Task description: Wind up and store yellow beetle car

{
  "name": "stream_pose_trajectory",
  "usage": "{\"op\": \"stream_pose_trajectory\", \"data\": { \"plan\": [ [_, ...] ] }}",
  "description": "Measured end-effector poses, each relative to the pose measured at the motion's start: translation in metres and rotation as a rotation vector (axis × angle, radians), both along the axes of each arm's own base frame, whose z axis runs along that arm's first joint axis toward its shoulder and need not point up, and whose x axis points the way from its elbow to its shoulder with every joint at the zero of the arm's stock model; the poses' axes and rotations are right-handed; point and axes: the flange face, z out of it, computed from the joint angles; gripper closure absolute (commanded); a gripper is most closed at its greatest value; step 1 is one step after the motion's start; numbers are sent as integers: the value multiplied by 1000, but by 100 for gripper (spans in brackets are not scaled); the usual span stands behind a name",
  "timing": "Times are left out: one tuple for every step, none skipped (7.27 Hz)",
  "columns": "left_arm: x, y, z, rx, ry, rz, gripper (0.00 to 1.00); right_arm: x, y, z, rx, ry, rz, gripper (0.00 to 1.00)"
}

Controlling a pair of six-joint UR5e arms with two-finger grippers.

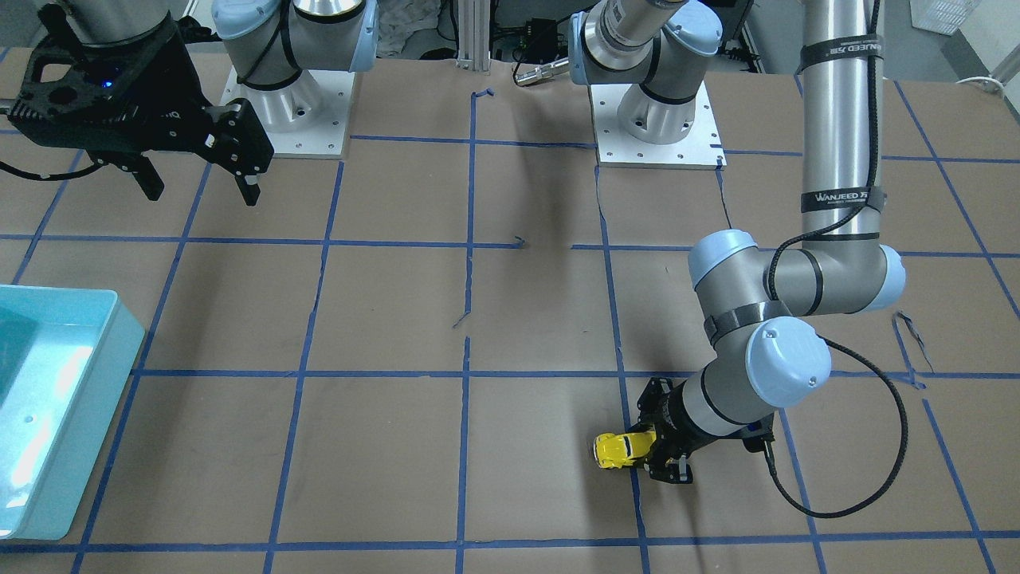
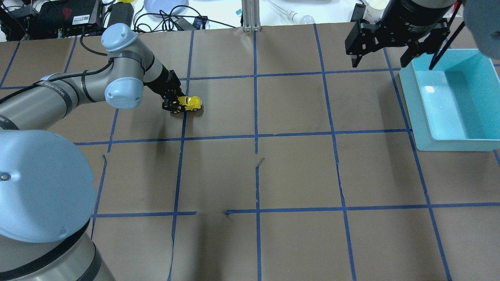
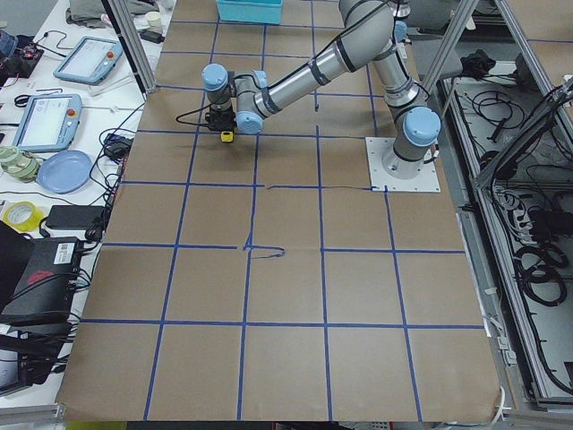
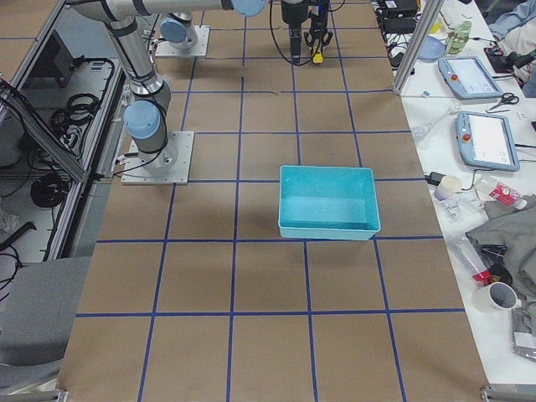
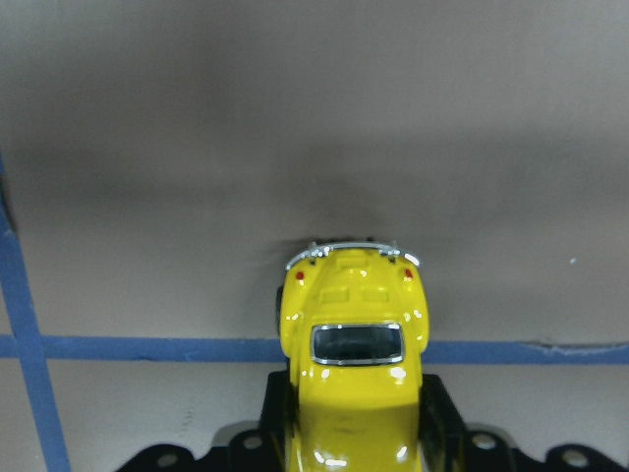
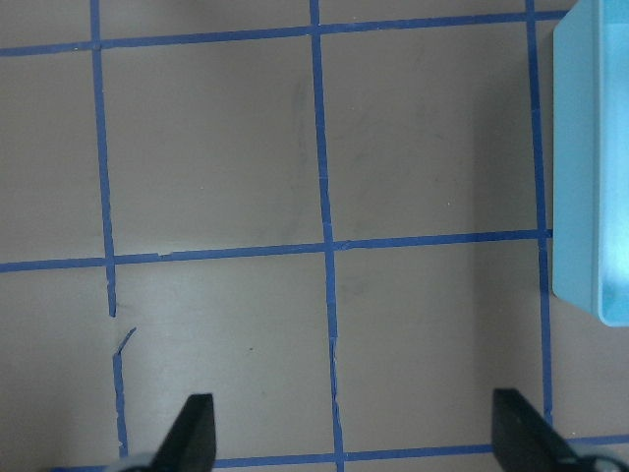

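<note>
We see the yellow beetle car (image 2: 190, 103) near the far edge of the surface (image 2: 297, 171), on the robot's left side. The left fingers (image 5: 444, 425) are clamped on its two sides. The car's round end sticks out past them, right by a blue tape line (image 5: 147, 348). The car is very low, but we cannot tell if its wheels touch the surface.

The right fingers (image 6: 192, 433) are wide apart and hold nothing. They hang high up on the robot's right side. Just beside them a blue box (image 2: 414, 105) sits by the right edge, well apart from the car.
</note>
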Motion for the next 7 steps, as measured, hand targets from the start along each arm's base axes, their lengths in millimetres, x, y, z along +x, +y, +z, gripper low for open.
{"op": "stream_pose_trajectory", "data": {
  "plan": [
    [6,-1,-2,1,-1,0,100,0,1,0,0,0,0,0],
    [12,0,-5,3,-2,-15,100,0,1,-1,2,1,0,0],
    [19,0,-7,5,-2,-22,100,0,2,-1,3,1,0,0],
    [29,-1,-7,7,-1,-15,100,0,2,-2,3,1,1,0],
    [38,-1,-7,8,-14,-16,100,0,2,-2,4,1,0,0],
    [46,-1,-9,10,-35,-26,100,0,2,-2,3,1,0,0],
    [54,-1,-10,13,-48,-30,100,0,2,-2,3,1,0,0]
  ]
}}
